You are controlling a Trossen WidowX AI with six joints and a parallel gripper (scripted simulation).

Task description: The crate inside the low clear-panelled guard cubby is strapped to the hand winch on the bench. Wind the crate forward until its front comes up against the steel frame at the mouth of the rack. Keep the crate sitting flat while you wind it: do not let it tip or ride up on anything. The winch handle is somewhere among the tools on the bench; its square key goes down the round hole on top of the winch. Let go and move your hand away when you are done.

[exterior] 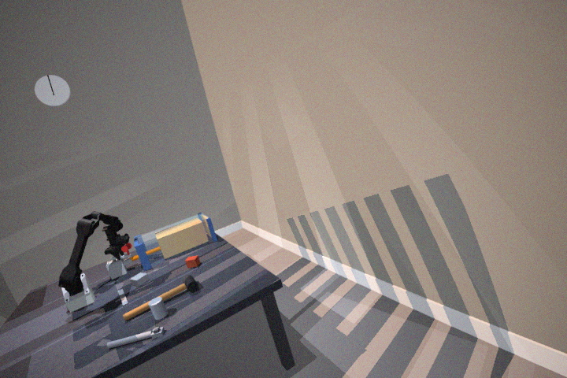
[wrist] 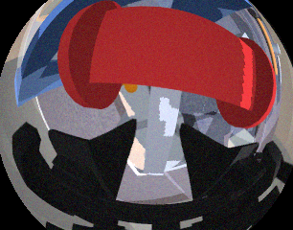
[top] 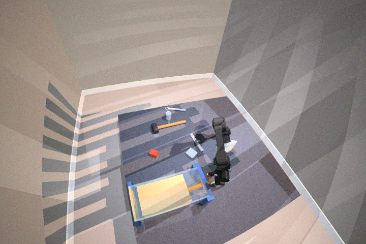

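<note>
The tan crate [top: 163, 195] [exterior: 181, 238] sits flat inside the clear-panelled cubby. A gap separates its front from the blue steel frame [top: 200, 171] [exterior: 141, 256]. The orange strap [top: 194, 187] [exterior: 137, 257] runs from the crate through the frame to the grey-white winch [exterior: 116, 270]. The handle's red grip [exterior: 126, 248] [wrist: 170, 48] stands above the winch beside the frame. My gripper [wrist: 158, 126] [exterior: 115, 257] is low over the winch, partly open. Its fingers straddle the handle's grey-white crank arm [wrist: 167, 126], with a gap beside the left finger. The key in its hole is hidden.
A mallet [top: 170, 124] [exterior: 161, 296], a wrench [top: 176, 109] [exterior: 132, 339], a grey cylinder [top: 168, 115] [exterior: 157, 308], a red block [top: 153, 153] [exterior: 192, 261], a pale block [top: 191, 153] and a pale bar [top: 196, 142] lie away from the winch.
</note>
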